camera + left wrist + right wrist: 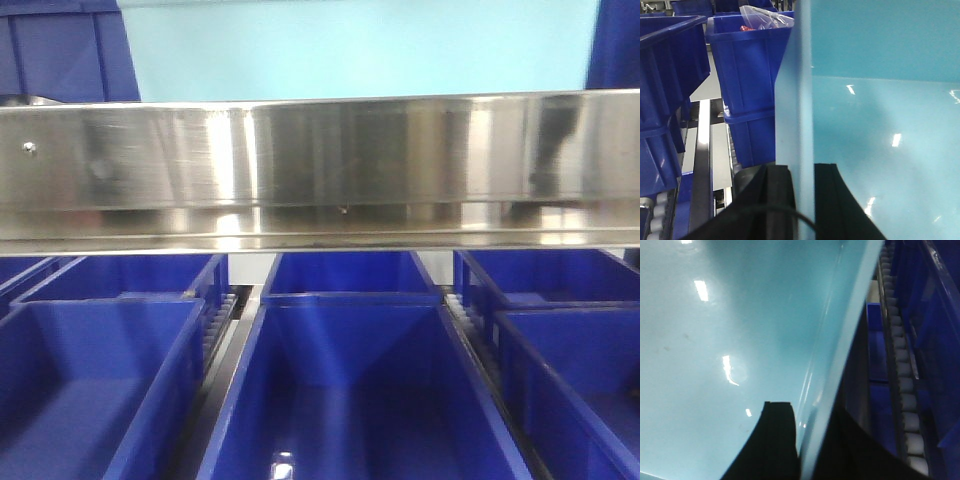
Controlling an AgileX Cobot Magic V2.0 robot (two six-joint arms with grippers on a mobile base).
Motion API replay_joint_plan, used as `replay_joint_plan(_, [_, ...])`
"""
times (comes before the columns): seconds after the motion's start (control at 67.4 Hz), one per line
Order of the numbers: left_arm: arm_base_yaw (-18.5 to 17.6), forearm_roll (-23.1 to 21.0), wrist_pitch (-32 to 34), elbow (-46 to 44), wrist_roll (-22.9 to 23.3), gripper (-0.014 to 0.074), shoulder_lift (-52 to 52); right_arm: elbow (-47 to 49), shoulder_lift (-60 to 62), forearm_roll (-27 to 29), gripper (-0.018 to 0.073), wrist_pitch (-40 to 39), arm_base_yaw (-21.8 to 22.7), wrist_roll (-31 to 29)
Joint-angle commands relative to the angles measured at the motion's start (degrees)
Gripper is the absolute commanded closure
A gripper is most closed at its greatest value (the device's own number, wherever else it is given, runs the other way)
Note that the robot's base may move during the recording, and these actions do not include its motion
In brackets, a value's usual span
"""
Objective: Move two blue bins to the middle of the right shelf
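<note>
A light blue bin (360,50) fills the top of the front view, above and behind the shiny steel front rail of the right shelf middle (320,165). In the left wrist view my left gripper (802,169) is shut on the bin's thin side wall (795,100), one black finger outside and one inside. In the right wrist view my right gripper (807,412) is shut on the bin's opposite wall (840,340), with one finger over the glossy inside (715,340). I see only this one light blue bin.
Dark blue bins (350,380) sit in rows below the rail, with roller tracks (225,320) between them. Left of my left gripper stand stacked dark blue bins (750,70), the top one holding a plastic bag (765,17). A roller track (902,385) runs right of my right gripper.
</note>
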State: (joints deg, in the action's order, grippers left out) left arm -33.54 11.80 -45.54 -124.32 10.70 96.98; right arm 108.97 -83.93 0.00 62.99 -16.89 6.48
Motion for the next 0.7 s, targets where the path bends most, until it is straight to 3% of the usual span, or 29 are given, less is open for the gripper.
replay_joint_plan(0.0, [-0.4,-3.3,5.0,-0.8,0.6,0.0707,-1.1,0.5,0.5,0.3,0.0711,-1.8,-0.3,-1.4])
replay_joint_plan(0.682, [-0.4,-3.3,5.0,-0.8,0.6,0.0707,-1.1,0.5,0.5,0.3,0.0711,-1.8,-0.3,-1.4])
